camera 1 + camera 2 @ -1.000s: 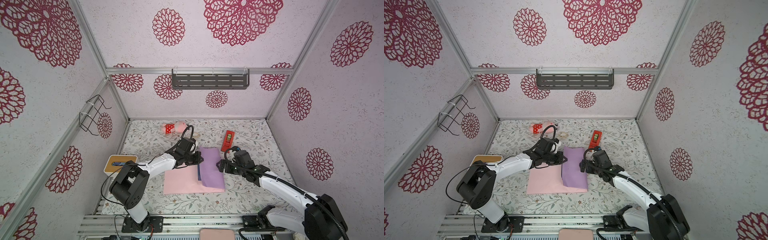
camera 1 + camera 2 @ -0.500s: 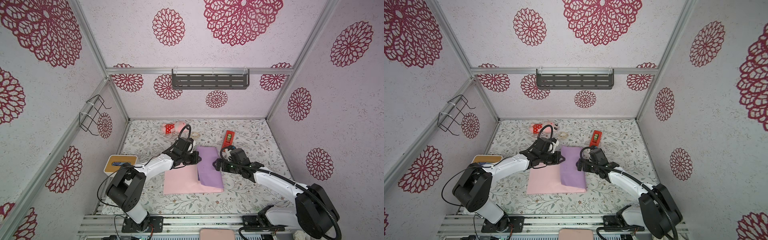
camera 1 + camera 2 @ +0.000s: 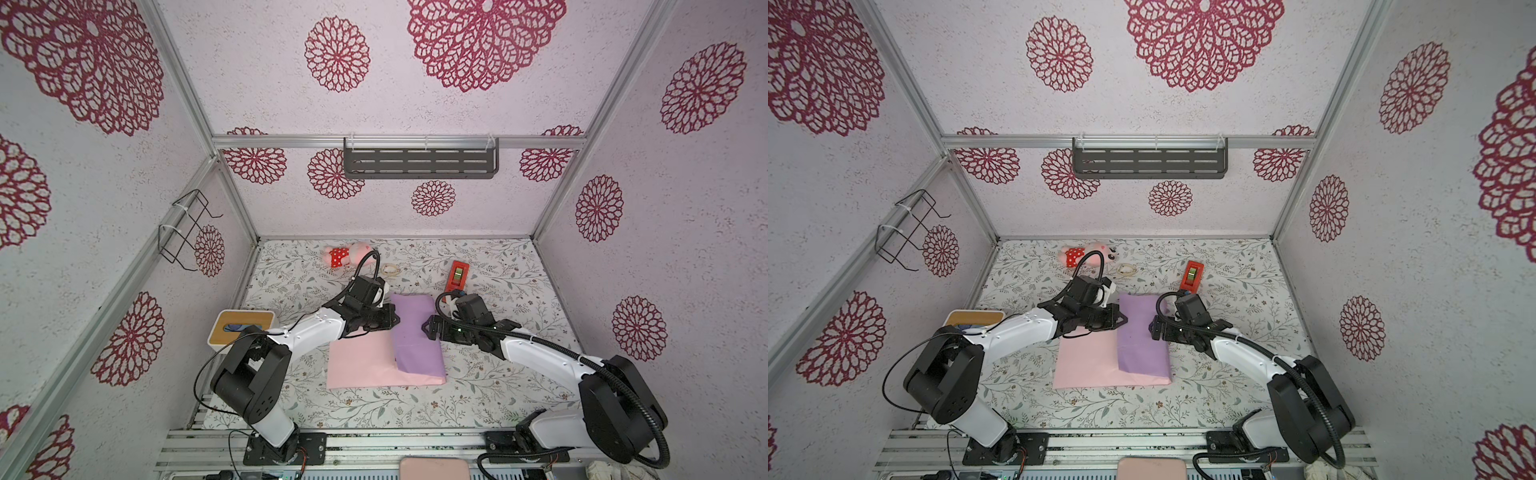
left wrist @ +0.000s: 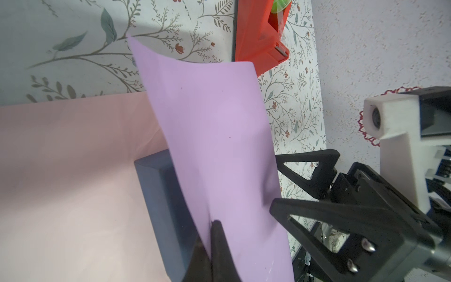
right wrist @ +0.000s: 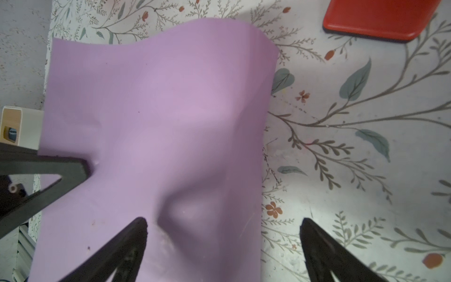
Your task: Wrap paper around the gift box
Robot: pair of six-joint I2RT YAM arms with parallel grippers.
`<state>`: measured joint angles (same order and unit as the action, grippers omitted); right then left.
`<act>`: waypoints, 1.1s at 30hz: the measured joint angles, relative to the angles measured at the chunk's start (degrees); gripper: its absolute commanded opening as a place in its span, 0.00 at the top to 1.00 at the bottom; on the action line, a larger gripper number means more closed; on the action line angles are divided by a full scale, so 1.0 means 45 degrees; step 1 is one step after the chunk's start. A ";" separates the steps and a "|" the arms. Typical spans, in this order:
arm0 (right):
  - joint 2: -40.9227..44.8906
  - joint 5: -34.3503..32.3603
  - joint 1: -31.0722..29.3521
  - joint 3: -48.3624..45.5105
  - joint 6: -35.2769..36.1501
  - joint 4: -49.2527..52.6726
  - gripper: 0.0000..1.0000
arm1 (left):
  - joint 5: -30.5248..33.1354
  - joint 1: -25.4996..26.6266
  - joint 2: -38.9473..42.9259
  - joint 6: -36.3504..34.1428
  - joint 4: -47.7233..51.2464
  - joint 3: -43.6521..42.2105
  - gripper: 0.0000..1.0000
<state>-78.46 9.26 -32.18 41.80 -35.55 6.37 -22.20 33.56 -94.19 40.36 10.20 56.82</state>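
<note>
Pinching the thin lilac-pink paper sheet (image 3: 415,336) mid-frame: left gripper (image 4: 211,223); right gripper (image 5: 224,219) spread. Probably limp; grip its edges.

Floral-print table (image 3: 478,399), pink-and-lilac paper (image 3: 361,361) at centre, red tape dispenser (image 3: 457,275), plush toy (image 3: 349,254), tissue box (image 3: 232,322)

Both top views are looking down on the whole worktop (image 3: 498,395); wrist views are closely facing the paper (image 4: 214,146).

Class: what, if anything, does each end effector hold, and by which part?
The left end effector pinches the paper by the edge of its lilac flap. The right end effector is open, holding nothing.
</note>
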 measured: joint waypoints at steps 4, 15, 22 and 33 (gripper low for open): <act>-0.0243 -0.0010 0.0000 -0.0010 0.0005 0.0005 0.02 | 0.0010 -0.0005 0.0000 -0.0005 0.0005 -0.0078 0.96; -0.0389 0.0000 0.0000 -0.0296 0.0000 -0.0282 0.03 | 0.0874 -0.0034 0.0437 0.0296 0.0136 -0.0631 0.41; -0.0369 0.0029 0.0000 -0.0442 -0.0005 -0.0559 0.03 | 0.0971 0.0306 0.0908 0.1161 0.0039 -0.1200 0.30; -0.0374 0.0044 0.0000 -0.0461 0.0000 -0.0602 0.03 | 0.0937 0.1190 0.0180 0.1739 0.0384 -0.1005 0.42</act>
<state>-80.14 9.45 -32.18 39.72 -35.55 3.66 -17.98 38.92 -93.38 48.18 11.92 52.29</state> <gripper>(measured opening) 0.973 0.615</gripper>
